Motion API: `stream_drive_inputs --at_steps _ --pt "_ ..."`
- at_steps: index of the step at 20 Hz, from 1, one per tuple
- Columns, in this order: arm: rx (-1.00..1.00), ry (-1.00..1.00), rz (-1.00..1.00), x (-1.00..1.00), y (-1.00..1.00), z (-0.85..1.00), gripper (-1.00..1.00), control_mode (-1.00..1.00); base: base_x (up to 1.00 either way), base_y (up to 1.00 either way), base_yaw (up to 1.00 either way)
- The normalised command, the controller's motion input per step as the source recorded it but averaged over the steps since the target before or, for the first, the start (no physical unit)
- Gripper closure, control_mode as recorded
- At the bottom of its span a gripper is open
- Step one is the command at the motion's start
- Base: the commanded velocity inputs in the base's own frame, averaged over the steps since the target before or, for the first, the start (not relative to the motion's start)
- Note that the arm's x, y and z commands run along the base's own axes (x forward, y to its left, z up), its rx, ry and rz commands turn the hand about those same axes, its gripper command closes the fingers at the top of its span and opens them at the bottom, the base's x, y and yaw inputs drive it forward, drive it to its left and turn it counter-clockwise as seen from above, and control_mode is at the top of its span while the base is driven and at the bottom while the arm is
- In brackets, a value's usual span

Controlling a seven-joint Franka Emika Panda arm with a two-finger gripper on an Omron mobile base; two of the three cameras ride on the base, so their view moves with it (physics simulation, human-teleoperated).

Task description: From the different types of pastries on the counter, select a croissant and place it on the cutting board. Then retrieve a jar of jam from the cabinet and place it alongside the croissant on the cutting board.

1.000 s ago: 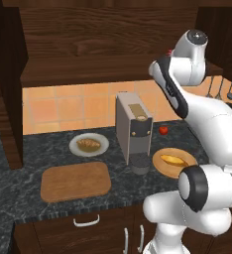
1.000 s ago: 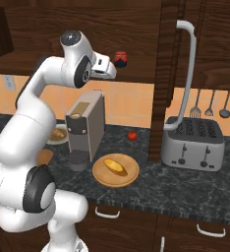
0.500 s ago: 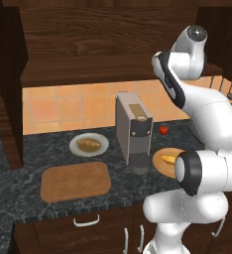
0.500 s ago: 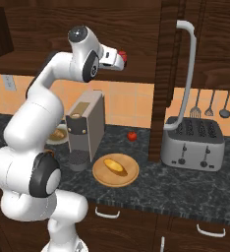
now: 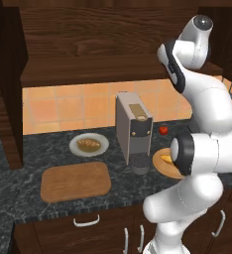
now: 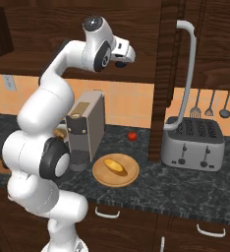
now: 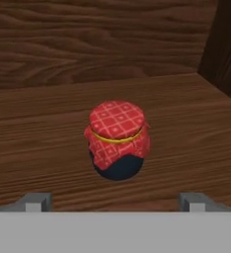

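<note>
In the hand view the jar of jam [image 7: 118, 141], with its red checked cloth top and dark body, stands upright on the cabinet's wooden shelf [image 7: 43, 123]. My gripper [image 7: 116, 201] is open, its tips wide on either side, just short of the jar and not touching it. From the right base view, my arm reaches up into the cabinet [image 6: 48, 29]. Down on the counter [image 5: 19, 173], the croissant [image 5: 88, 144] lies on a white plate [image 5: 74, 147], behind the bare cutting board [image 5: 76, 181]. The smooth yellow pastry [image 6: 115, 166] lies on a tan plate [image 6: 100, 173].
A grey coffee machine [image 5: 134, 130] stands between the two plates, with a small red fruit [image 6: 131, 136] to the right of it. A toaster [image 6: 193, 142] sits to the right, below hanging utensils [image 6: 210, 106]. A dark wooden panel with a long white handle [image 6: 187, 74] stands beside my hand.
The arm has swung the hand further up and in toward the cabinet shelf. The jar, seen beside the hand in the earlier right base views, is now covered by it there. The jaws stayed wide.
</note>
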Motion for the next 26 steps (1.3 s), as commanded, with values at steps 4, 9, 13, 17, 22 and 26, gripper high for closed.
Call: stream_drive_inputs --at_steps 4,9,13,17,22,26 --pt "0.0 -0.02 0.0 0.47 -0.15 0.0 -1.0 -1.0 0.0 0.0 0.0" --pt "0.0 0.0 0.0 0.37 0.0 0.0 -1.0 -1.0 0.0 0.0 0.0" --pt "0.0 0.0 0.0 0.41 0.0 0.0 -1.0 -1.0 0.0 0.0 0.0" --pt "0.0 0.0 0.0 0.14 -0.06 0.0 -1.0 -1.0 0.0 0.0 0.0" --pt "0.0 0.0 0.0 -0.04 -0.16 -0.12 -1.0 -1.0 0.0 0.0 0.0" --pt "0.0 0.0 0.0 -0.34 0.03 -0.19 1.0 -1.0 0.0 0.0 0.0"
